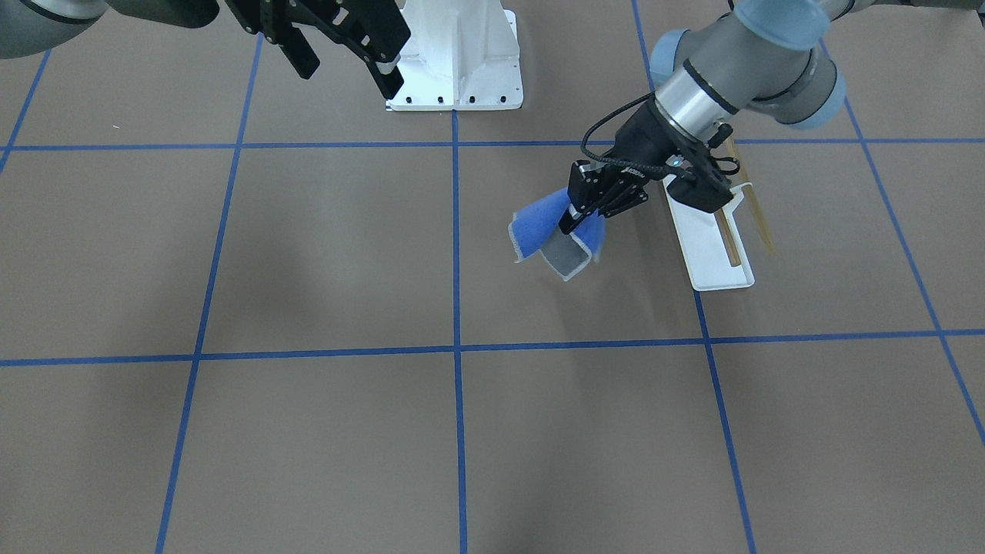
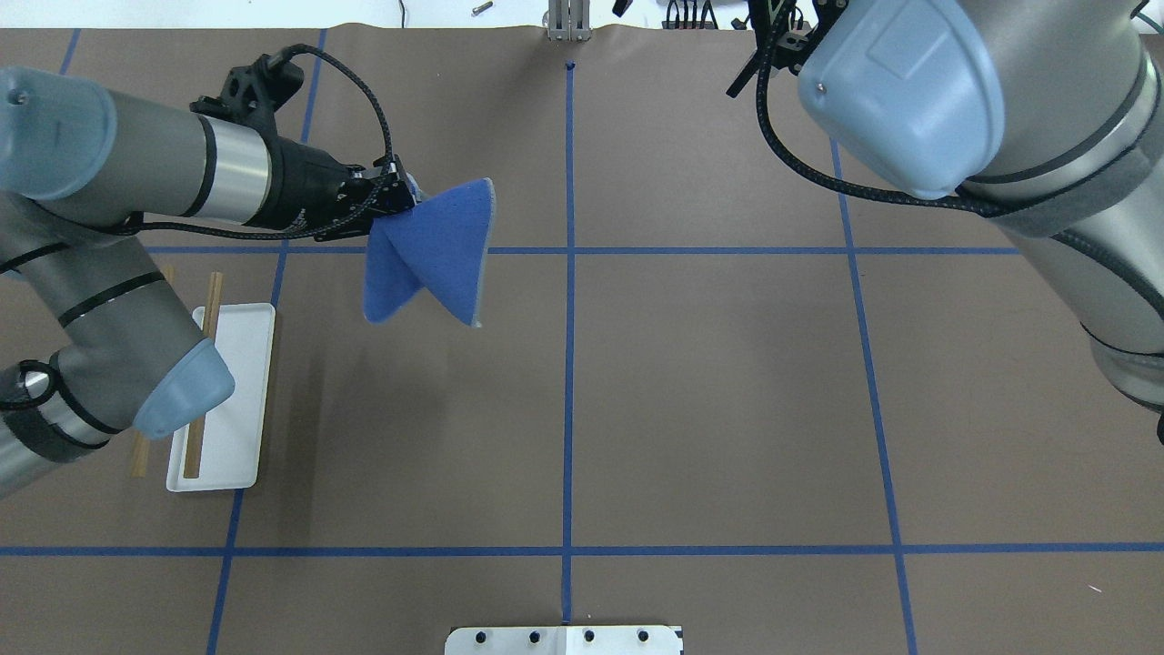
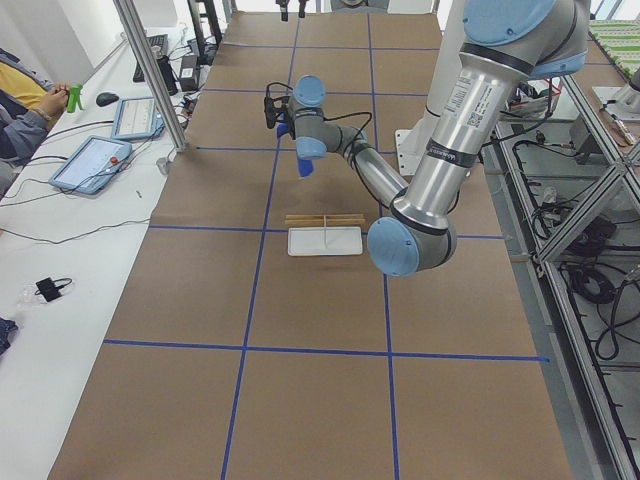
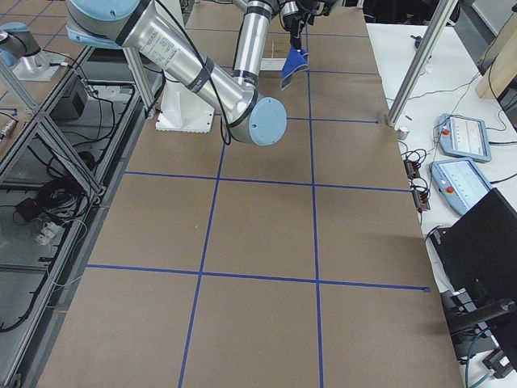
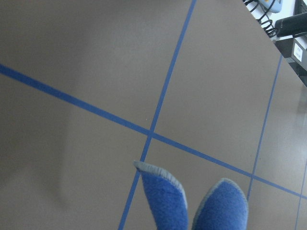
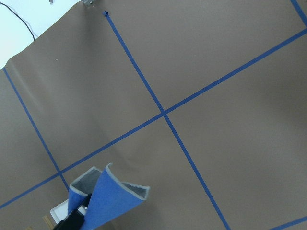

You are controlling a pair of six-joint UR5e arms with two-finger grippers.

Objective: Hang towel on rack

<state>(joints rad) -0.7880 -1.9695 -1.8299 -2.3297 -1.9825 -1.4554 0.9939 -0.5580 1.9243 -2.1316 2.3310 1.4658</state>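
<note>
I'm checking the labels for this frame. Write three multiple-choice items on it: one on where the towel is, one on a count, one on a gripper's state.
1. Where is the towel?
A. flat on the table
B. hanging from the left gripper
C. on the white pedestal

2. How many wooden bars has the rack?
A. one
B. two
C. four

3. How is the right gripper?
A. open and empty
B. shut on the towel
C. shut on the rack

Key:
1 B: the gripper pinches its blue folds in the air.
2 B: two parallel dowels show over the white tray.
3 A: its fingers stand apart with nothing between them.
</note>
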